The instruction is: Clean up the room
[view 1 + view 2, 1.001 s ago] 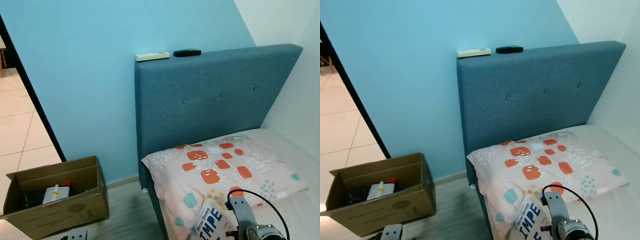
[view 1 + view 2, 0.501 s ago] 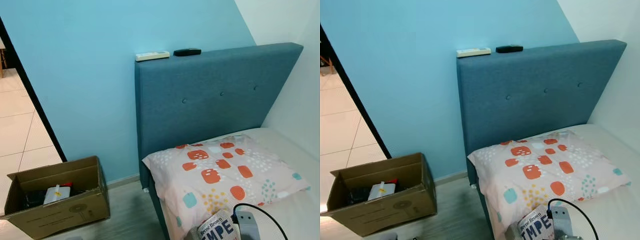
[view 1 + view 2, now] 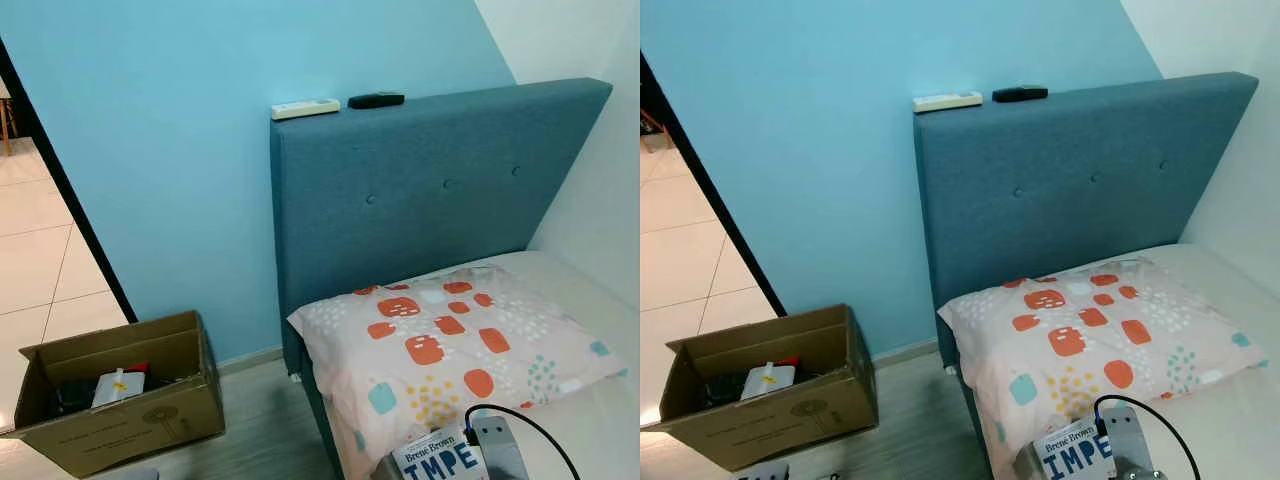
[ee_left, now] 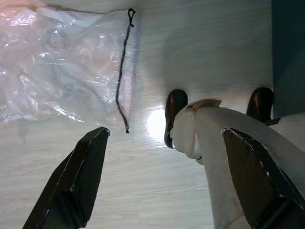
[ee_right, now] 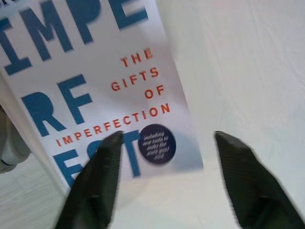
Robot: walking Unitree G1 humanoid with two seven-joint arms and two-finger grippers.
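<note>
Two spread right gripper (image 5: 162, 183) fingers (image 5: 95, 183) hover over the white book (image 5: 90, 90), one overlapping its cover

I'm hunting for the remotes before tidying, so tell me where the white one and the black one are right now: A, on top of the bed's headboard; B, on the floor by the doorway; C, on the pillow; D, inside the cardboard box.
A: the white remote and the black remote lie side by side along the top edge of the blue headboard.
</note>
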